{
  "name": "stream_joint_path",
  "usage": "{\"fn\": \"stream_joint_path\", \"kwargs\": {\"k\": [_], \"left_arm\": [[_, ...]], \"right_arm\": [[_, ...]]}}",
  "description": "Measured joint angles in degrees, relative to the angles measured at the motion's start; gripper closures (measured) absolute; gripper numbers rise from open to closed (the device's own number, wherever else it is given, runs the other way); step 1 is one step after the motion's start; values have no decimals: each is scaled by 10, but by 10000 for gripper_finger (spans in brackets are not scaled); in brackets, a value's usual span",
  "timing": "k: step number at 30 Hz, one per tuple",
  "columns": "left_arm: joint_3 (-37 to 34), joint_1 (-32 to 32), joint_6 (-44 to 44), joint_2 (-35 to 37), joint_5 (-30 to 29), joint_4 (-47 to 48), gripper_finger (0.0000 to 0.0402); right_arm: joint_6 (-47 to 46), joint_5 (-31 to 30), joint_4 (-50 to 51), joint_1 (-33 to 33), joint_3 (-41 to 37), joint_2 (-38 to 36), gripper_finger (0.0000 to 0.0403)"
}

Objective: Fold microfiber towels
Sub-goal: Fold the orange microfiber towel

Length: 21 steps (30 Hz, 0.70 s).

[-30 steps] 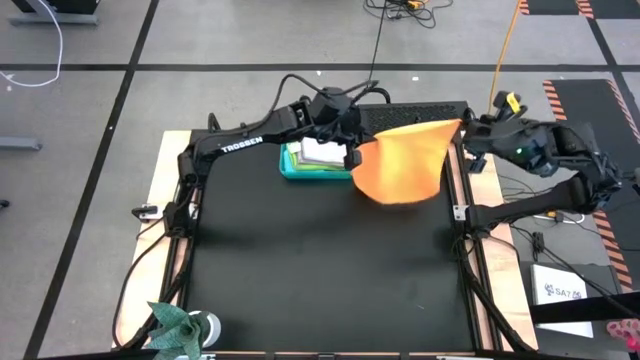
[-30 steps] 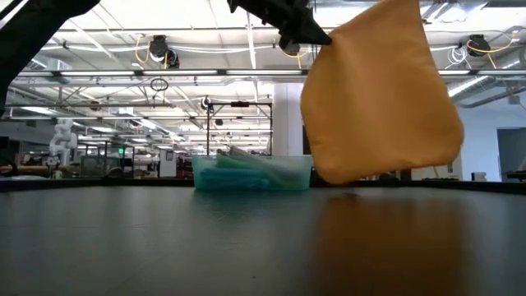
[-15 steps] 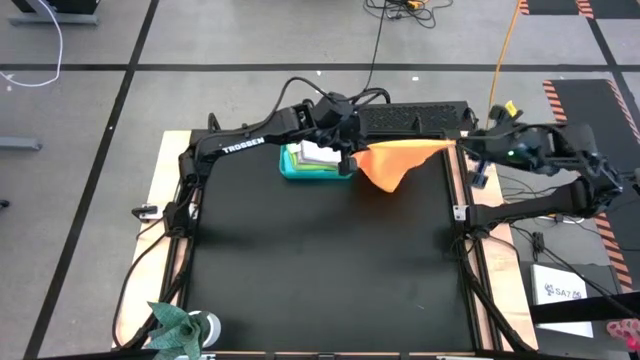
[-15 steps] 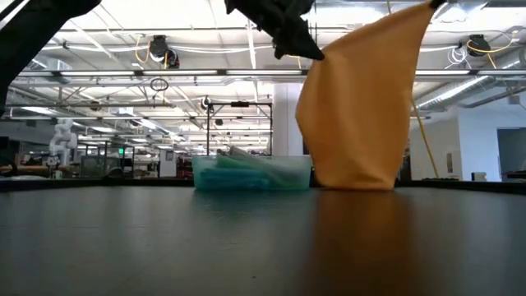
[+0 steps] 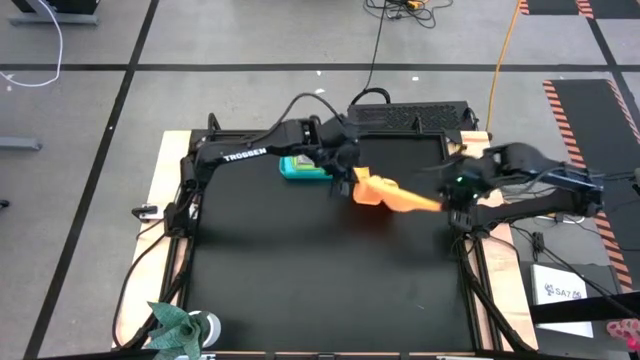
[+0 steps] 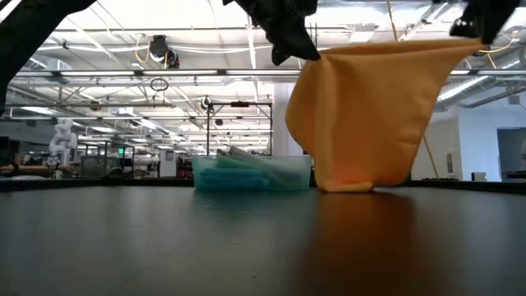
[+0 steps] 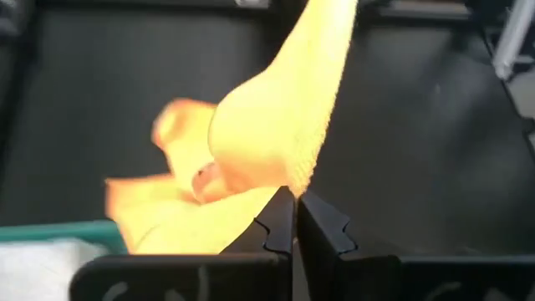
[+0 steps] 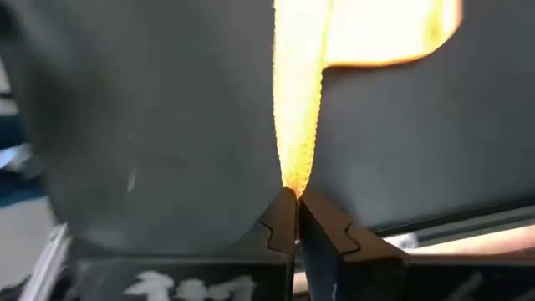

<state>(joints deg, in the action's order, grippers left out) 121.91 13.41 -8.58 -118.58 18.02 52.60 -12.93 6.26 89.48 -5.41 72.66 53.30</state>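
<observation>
Left gripper (image 5: pixel 352 180) and right gripper (image 5: pixel 447 196) each pinched tight on orange towel (image 5: pixel 388 193) corner, stretching it flat; hem touching table (image 5: pixel 300 270), ready for laying down beside bin (image 5: pixel 298 167).

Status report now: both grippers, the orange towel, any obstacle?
Left gripper and right gripper both shut on orange towel. Towel stretched between them, lower edge touching the table. Teal bin close behind, no contact visible.

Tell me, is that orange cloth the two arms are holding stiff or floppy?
Probably floppy: the orange cloth sags between the left gripper and right gripper, its lower edge crumpled on the table. Likely light too, since pinched edges alone carry it.
</observation>
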Motion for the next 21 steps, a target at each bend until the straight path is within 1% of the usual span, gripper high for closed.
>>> {"fn": "stream_joint_path", "kwargs": {"k": [3,7,11,13,16,18,21], "left_arm": [[-29,-21,23,0,1,13,389],[-103,-55,57,-1,1,8,397],[-185,-94,112,-1,2,1,385],[-213,-112,133,-1,13,-1,383],[-235,-138,154,-1,36,-19,392],[-243,-153,165,-1,46,-47,398],[-245,-172,177,-1,53,-78,392]], "right_arm": [[-23,37,-21,20,-46,0,403],[-47,74,-82,53,-97,0,403],[-78,88,-166,92,-138,0,403],[-98,97,-214,112,-160,0,403],[-136,116,-303,143,-198,-1,403],[-165,135,-364,166,-228,0,403],[-208,150,-443,203,-279,0,403]]}}
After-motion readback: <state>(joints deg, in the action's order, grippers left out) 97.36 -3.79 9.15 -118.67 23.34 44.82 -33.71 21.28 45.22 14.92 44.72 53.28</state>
